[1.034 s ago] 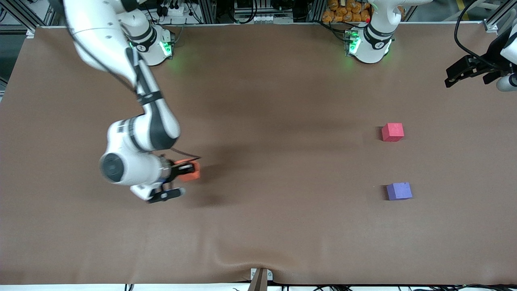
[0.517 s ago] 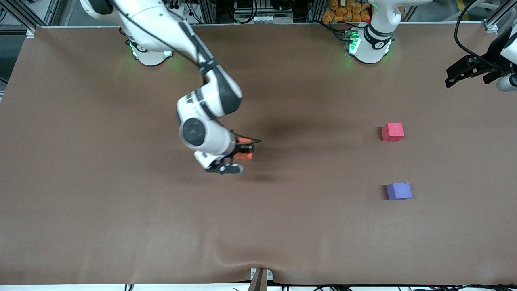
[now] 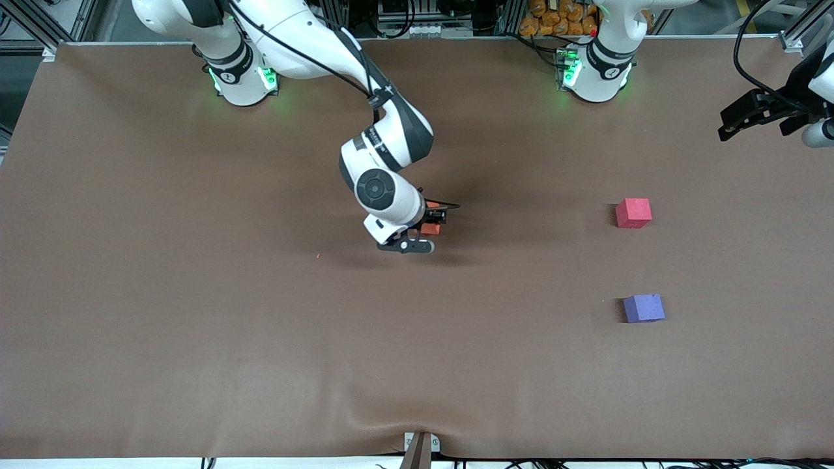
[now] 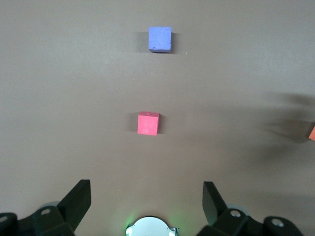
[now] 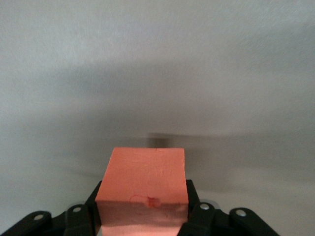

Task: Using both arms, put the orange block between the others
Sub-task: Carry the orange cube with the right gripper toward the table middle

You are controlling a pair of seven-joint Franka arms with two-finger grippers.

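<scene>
The orange block (image 3: 431, 228) sits between the fingers of my right gripper (image 3: 432, 227), low over the middle of the brown table. In the right wrist view the block (image 5: 142, 179) fills the gap, and both fingers of the right gripper (image 5: 143, 201) press on its sides. The red-pink cube (image 3: 633, 213) and the purple-blue cube (image 3: 644, 307) lie apart toward the left arm's end, the purple-blue one nearer the front camera. My left gripper (image 3: 749, 120) waits open above that end's edge. The left wrist view shows the left gripper (image 4: 146, 196) empty, with the red-pink cube (image 4: 148, 123), the purple-blue cube (image 4: 160, 39) and a sliver of the orange block (image 4: 312, 132).
A tiny orange crumb (image 3: 317, 256) lies on the table cover (image 3: 195, 365) toward the right arm's end. A metal bracket (image 3: 420, 446) sticks up at the front edge, where the cover wrinkles. Two round bases (image 3: 596, 75) glow green along the robots' side.
The right arm has swung from its own end toward the table's middle, carrying the orange block. The left arm and both other cubes have not moved.
</scene>
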